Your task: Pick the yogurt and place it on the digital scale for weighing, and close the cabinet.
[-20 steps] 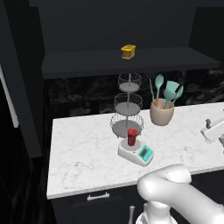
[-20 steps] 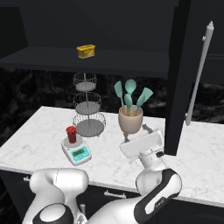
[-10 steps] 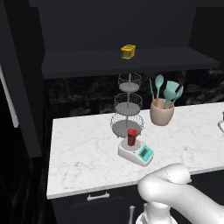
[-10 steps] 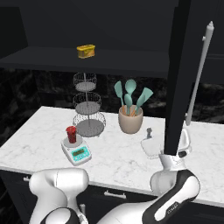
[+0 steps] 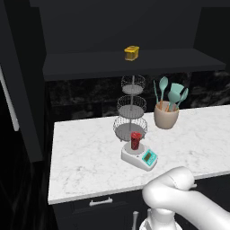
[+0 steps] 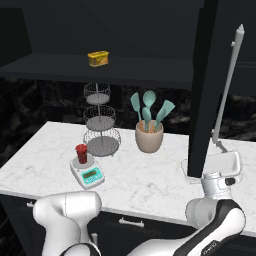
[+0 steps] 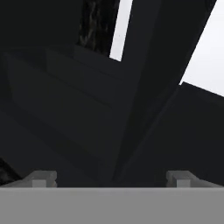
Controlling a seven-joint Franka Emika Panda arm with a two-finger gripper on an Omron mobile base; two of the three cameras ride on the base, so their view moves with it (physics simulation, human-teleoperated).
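The yogurt (image 5: pixel 135 140) stands upright on the round grey plate of the digital scale (image 5: pixel 139 157), which sits on the white marble tabletop (image 5: pixel 85 161) near its front edge, roughly midway along it; in the right base view the same red cup (image 6: pixel 81 153) tops the scale (image 6: pixel 87 173) toward the front left part of the tabletop (image 6: pixel 150 175). Just behind the scale rises a tiered wire basket stand (image 5: pixel 130 108), and to its right, closer to the back edge, a beige crock (image 5: pixel 165 117) holds teal utensils (image 5: pixel 173 93). The cabinet (image 6: pixel 210 75) is open: its black door stands edge-on over the right end of the tabletop, its long silver bar handle (image 6: pixel 227 85) facing outward, and a second door (image 5: pixel 20 90) with its own handle hangs open past the left end. On the cabinet's dark shelf (image 5: pixel 130 63) sits a squat yellow container (image 5: pixel 131 53). The pincer (image 6: pixel 212 165) is at the lower edge of the right-hand door, over the right front part of the tabletop, just beside the bottom of the handle; its fingers are spread wide and hold nothing. In the hand view the two fingertips (image 7: pixel 41 178) stand far apart with dark door panel (image 7: pixel 144 87) before them.
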